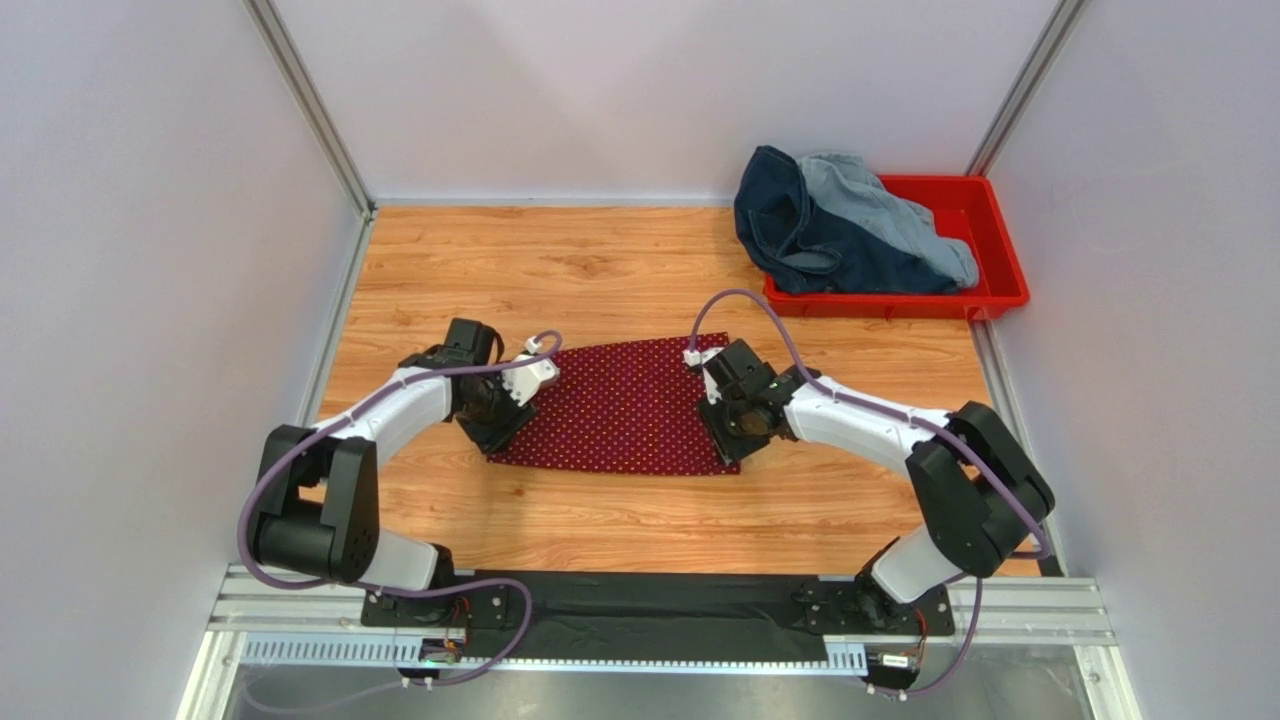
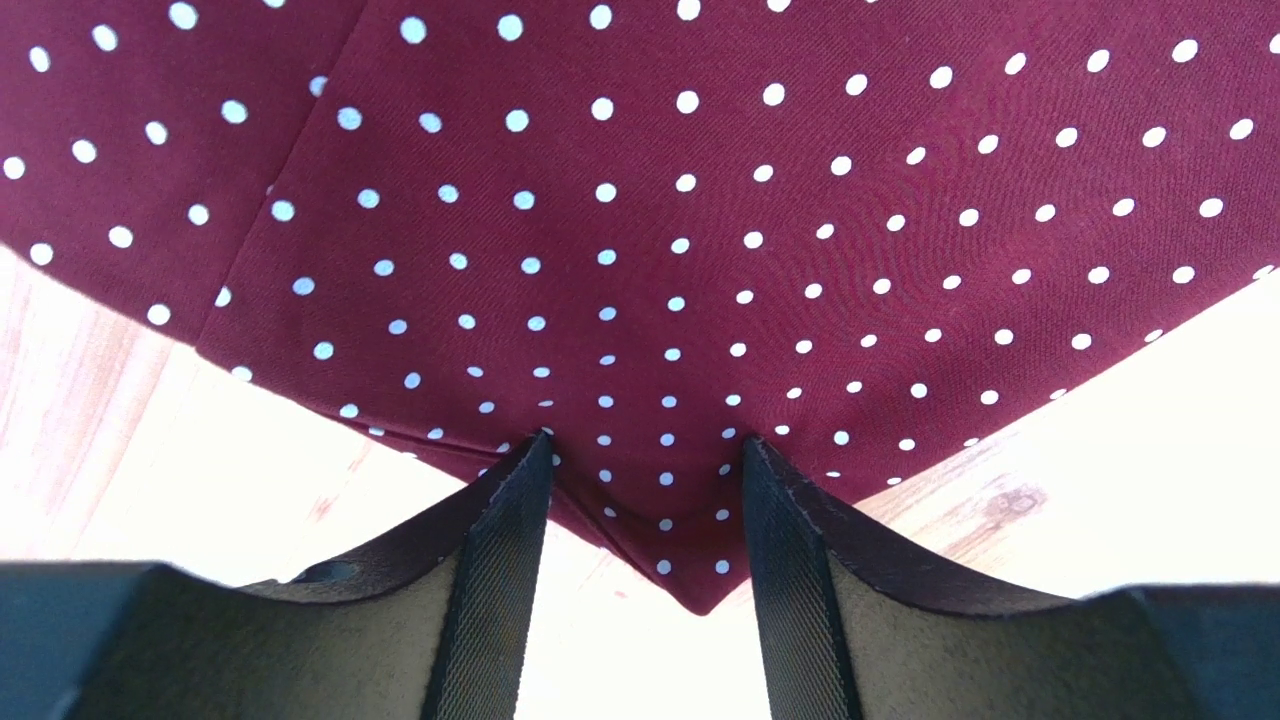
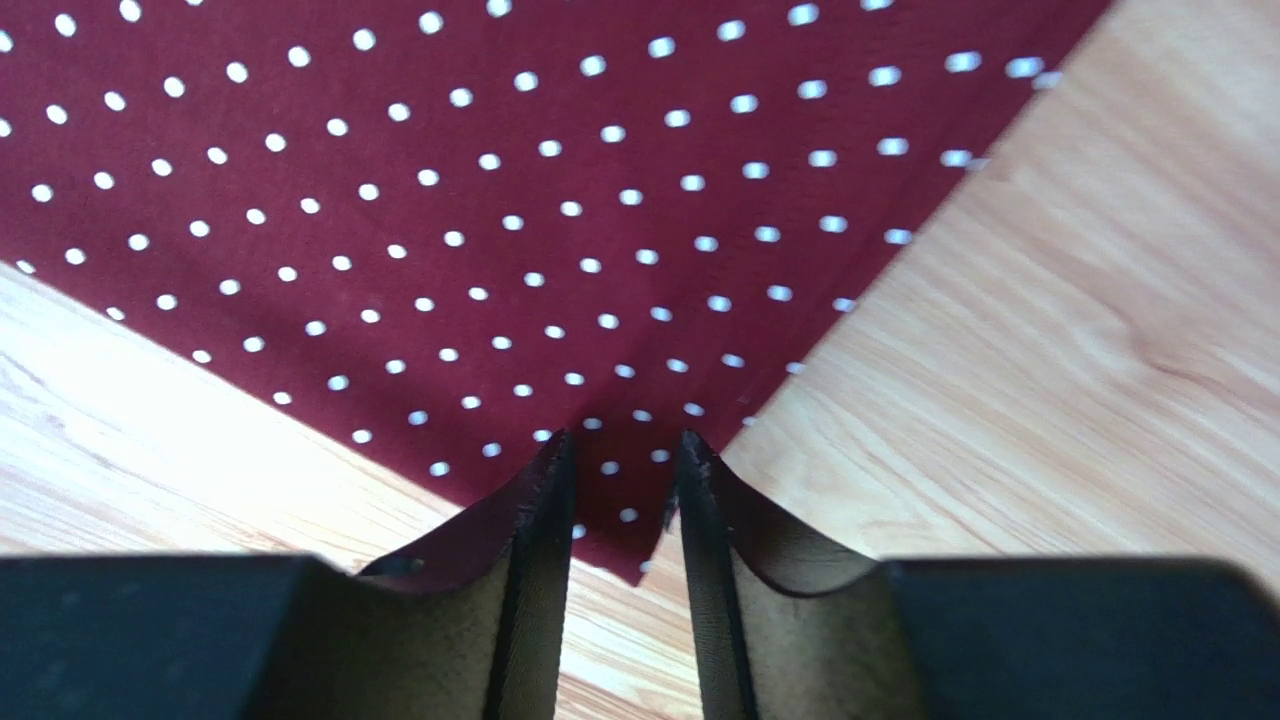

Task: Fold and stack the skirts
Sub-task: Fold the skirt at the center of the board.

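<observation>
Dark red dotted skirt (image 1: 624, 405) lay flat at mid-table, wider along its near hem. Judged light, thin and limp; likely to slide on the wooden table (image 1: 451, 255) and sag if lifted by one point, so the two near corners looked the best holds, both raised together. Left gripper (image 2: 646, 443) stood over the near-left corner, jaws parted astride the tip, cloth flat between them, nothing pinched. Right gripper (image 3: 624, 438) sat at the near-right corner, jaws closer together; could not tell whether they nipped the cloth. Navy denim skirt (image 1: 796, 225) and pale blue denim skirt (image 1: 887, 203) lay heaped on the red tray (image 1: 999, 255), far right.
</observation>
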